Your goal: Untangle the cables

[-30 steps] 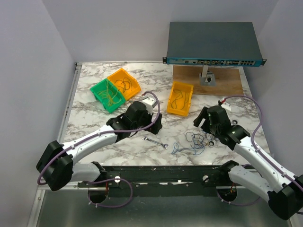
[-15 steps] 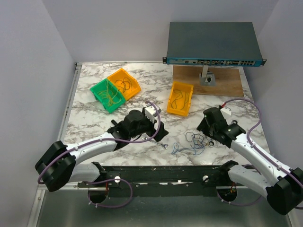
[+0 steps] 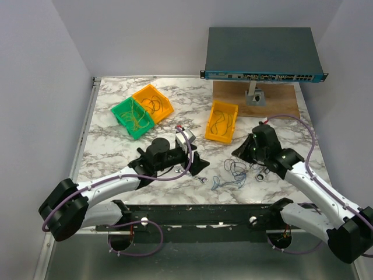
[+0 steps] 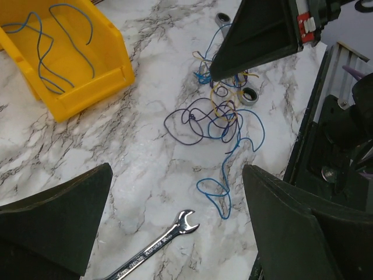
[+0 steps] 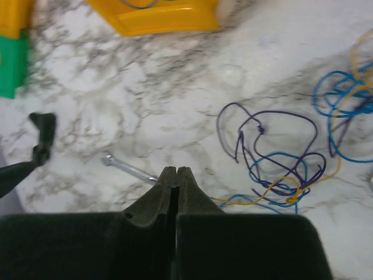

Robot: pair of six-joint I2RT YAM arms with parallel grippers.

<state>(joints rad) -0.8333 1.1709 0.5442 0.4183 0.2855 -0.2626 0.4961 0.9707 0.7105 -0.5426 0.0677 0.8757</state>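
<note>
The cables (image 3: 235,173) lie as a small tangle of thin blue, purple and yellow strands on the marble near the front edge; they also show in the left wrist view (image 4: 217,119) and the right wrist view (image 5: 274,154). My right gripper (image 3: 240,153) is shut, its tips (image 5: 176,170) pressed together just above the tangle's far end. A yellow and a blue strand run under its fingers; I see no strand between the tips. My left gripper (image 3: 196,163) stands wide open (image 4: 175,175) well above the marble, left of the tangle, with nothing between its fingers.
A small silver wrench (image 4: 156,246) lies beneath the left gripper. Metal rings (image 4: 250,96) sit beside the tangle. A yellow bin (image 3: 222,121) holds a blue wire; green (image 3: 133,118) and orange bins (image 3: 153,100) stand back left. A network switch (image 3: 262,55) sits on a wooden board (image 3: 280,102).
My right gripper has closed fully and shifted left onto the tangle's far side. The left arm has swung right toward the wrench, still open.
</note>
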